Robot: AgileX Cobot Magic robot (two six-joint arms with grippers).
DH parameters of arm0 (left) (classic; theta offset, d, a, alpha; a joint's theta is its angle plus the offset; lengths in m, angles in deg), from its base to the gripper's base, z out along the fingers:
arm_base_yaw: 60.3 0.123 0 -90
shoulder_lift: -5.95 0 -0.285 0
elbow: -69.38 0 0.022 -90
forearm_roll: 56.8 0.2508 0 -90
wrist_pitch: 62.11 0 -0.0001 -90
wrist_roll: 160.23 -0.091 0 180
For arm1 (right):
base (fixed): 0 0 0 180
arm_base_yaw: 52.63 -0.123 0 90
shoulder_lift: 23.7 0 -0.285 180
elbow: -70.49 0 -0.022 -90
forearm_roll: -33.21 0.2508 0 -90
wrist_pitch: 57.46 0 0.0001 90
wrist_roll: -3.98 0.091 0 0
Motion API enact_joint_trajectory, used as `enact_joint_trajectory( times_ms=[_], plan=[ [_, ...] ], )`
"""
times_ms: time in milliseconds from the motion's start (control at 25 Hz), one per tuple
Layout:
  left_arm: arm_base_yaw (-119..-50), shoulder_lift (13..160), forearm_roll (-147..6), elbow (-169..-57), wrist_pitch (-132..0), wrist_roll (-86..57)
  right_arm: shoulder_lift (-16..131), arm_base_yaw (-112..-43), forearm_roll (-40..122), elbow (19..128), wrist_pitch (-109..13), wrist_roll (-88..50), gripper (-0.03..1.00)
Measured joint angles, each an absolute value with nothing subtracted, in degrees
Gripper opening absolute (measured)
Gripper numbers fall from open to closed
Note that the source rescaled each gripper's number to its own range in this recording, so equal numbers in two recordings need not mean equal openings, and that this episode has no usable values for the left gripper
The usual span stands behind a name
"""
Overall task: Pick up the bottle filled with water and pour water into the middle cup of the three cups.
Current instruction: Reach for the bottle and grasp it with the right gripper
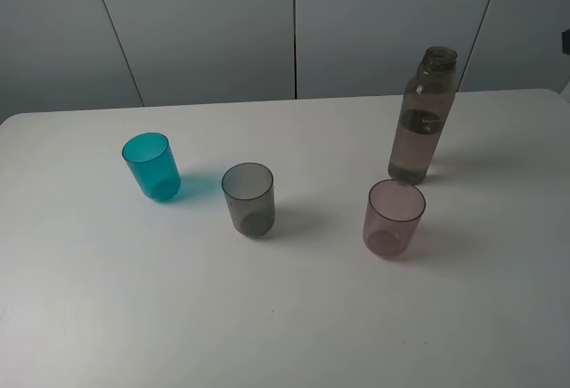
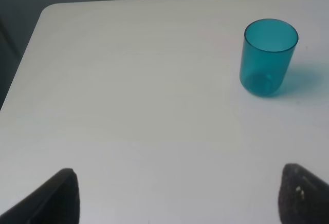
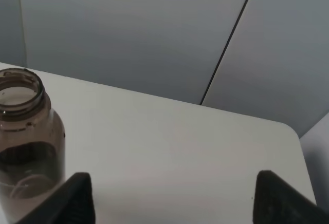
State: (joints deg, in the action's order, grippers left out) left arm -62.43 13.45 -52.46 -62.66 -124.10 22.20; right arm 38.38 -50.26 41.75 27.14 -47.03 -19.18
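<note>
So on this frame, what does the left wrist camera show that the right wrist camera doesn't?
Left wrist only: the teal cup, upright on the table, ahead of the left gripper, which is open and empty. Right wrist only: the bottle, uncapped, standing off to one side of the right gripper, also open and empty. Both: the white table and the grey panelled wall behind it.
</note>
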Motion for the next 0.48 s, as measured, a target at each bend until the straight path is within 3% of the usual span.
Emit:
enact_joint_trajectory(
  times_ms=[480],
  plan=[
    [-62.43, 13.45, -52.46, -62.66, -124.1, 22.2, 44.12, -50.26, 47.75, 22.72, -51.55, -20.66, 0.06]
  ],
)
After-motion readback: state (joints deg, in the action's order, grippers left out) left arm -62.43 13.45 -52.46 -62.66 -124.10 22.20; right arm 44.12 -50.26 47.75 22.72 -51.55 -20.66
